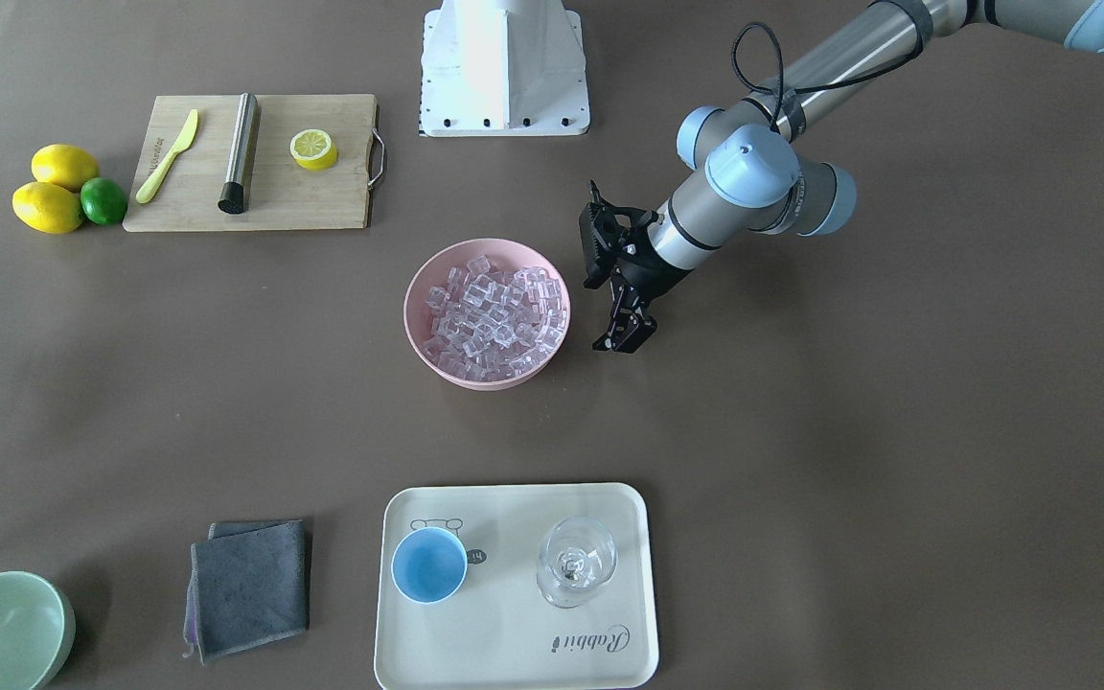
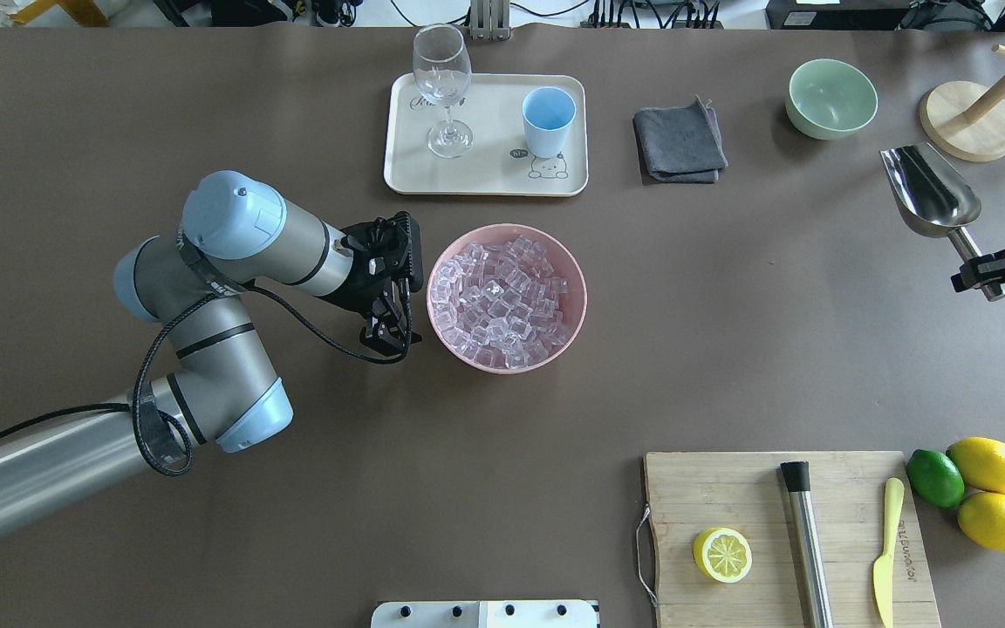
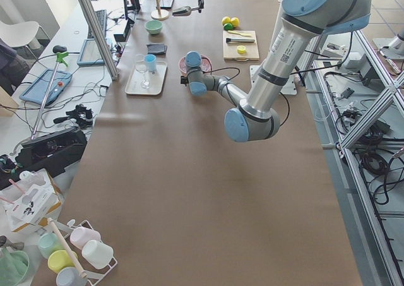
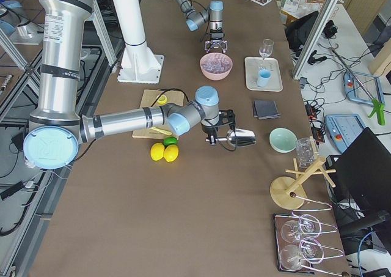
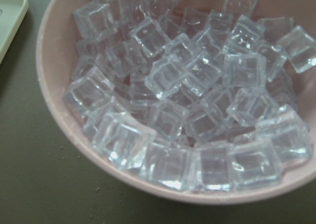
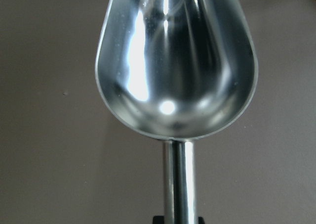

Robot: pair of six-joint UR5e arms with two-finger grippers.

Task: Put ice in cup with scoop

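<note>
The ice (image 2: pixel 502 301) is a heap of clear cubes filling the pink bowl (image 2: pixel 440 327) at mid-table; it fills the left wrist view (image 5: pixel 187 95). The light-blue cup (image 2: pixel 549 120) stands empty on the cream tray (image 2: pixel 485 179) beyond the bowl. My left gripper (image 2: pixel 389 330) hangs open and empty just left of the bowl's rim. My right gripper (image 2: pixel 987 272) is shut on the handle of the silver scoop (image 2: pixel 930 187), held at the far right of the table. The scoop's trough (image 6: pixel 175 61) is empty.
A stemmed glass (image 2: pixel 443 87) shares the tray with the cup. A grey cloth (image 2: pixel 680 139), a pale-green bowl (image 2: pixel 831 98) and a wooden stand (image 2: pixel 969 122) lie near the scoop. A cutting board (image 2: pixel 782 541) with half a lemon, a steel cylinder and a knife is at the near right.
</note>
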